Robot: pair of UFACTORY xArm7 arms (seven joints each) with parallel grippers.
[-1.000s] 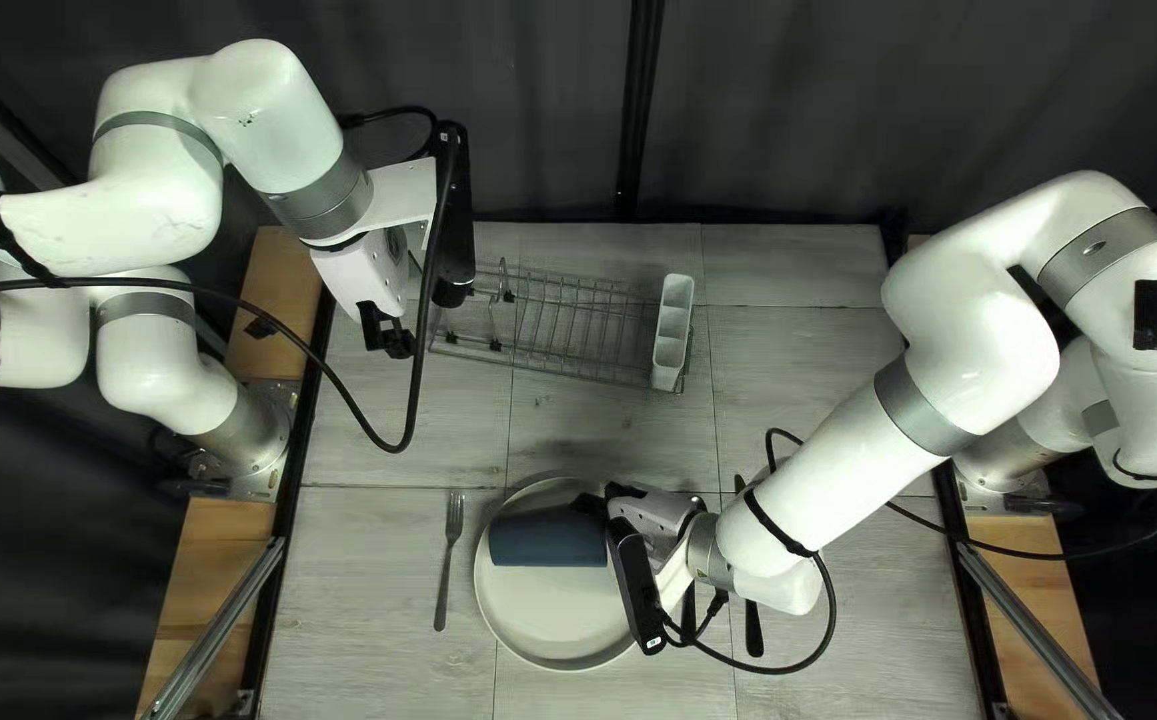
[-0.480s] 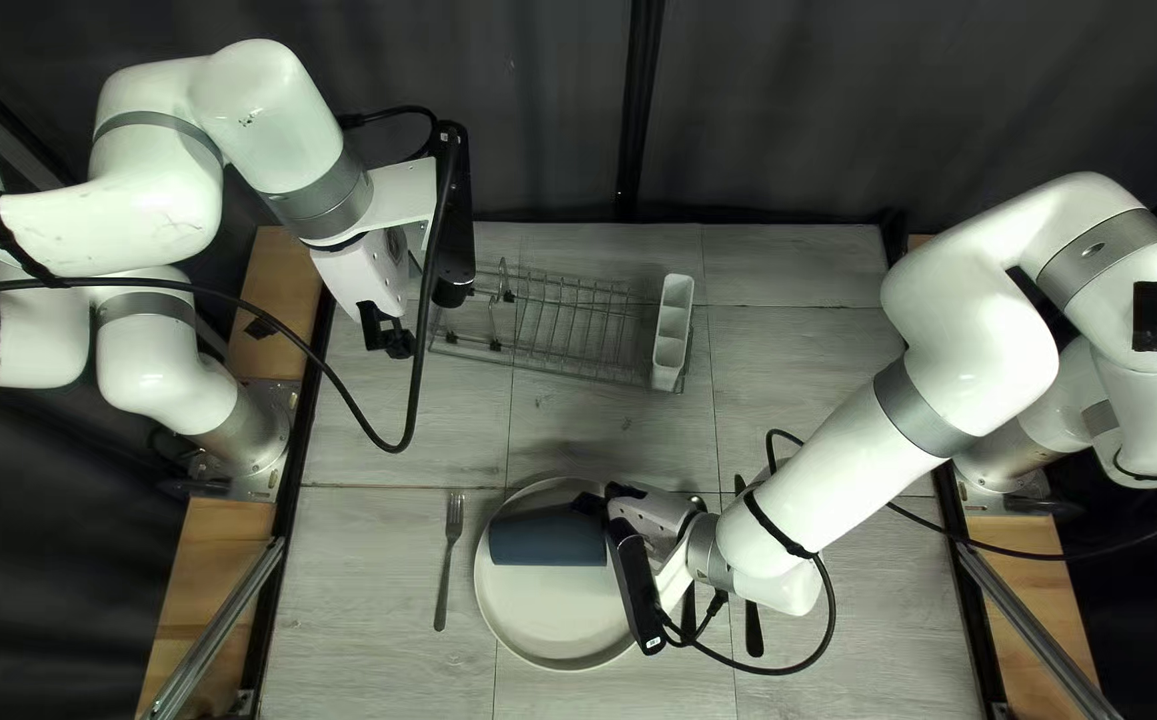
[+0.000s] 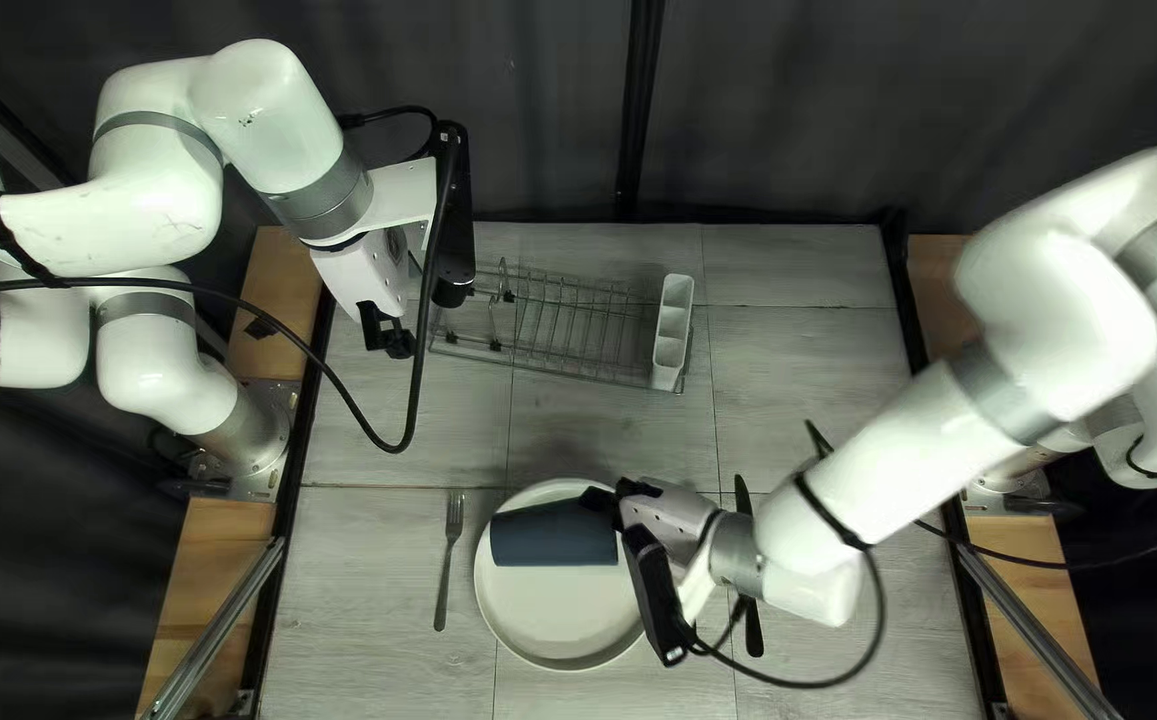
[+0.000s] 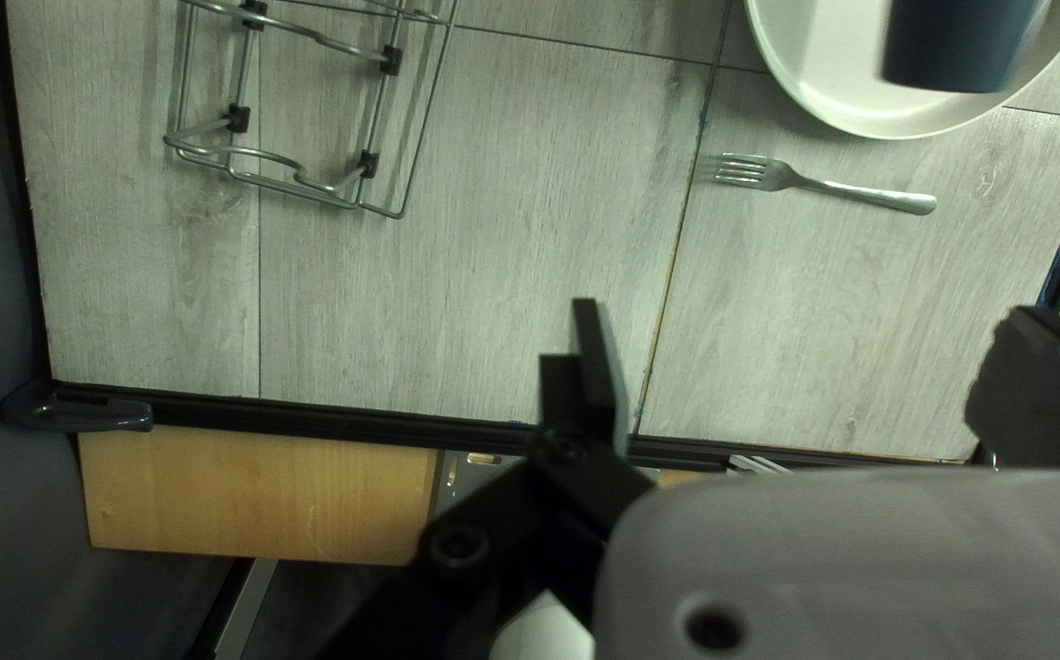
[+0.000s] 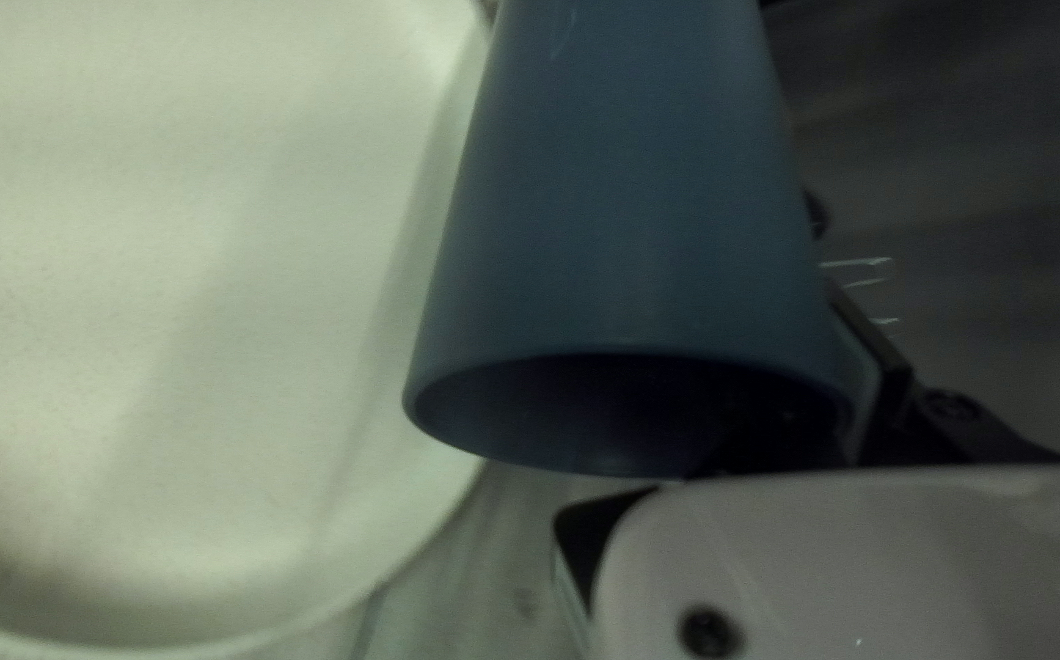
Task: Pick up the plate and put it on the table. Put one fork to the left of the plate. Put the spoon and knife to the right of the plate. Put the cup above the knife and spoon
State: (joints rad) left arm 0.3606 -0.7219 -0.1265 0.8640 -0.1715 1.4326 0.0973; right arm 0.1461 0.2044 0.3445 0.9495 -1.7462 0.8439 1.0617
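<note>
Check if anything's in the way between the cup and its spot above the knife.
Nothing visible stands between the cup and the table above the knife. The plate lies under the cup, so its rim may need clearing. My right hand and arm hide part of the table, so I can't rule out something small.

Fork (image 4: 841, 190) near the plate (image 4: 817, 73) (wire rack (image 4: 369, 163) well apart).

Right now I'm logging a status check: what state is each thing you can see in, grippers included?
Cup: on its side, held over the plate.
Plate: face up.
Fork: flat on the table.
Knife: lying down, partly hidden.
White holder: upright.
Right gripper: shut on the cup.
Left gripper: open, holding nothing.
</note>
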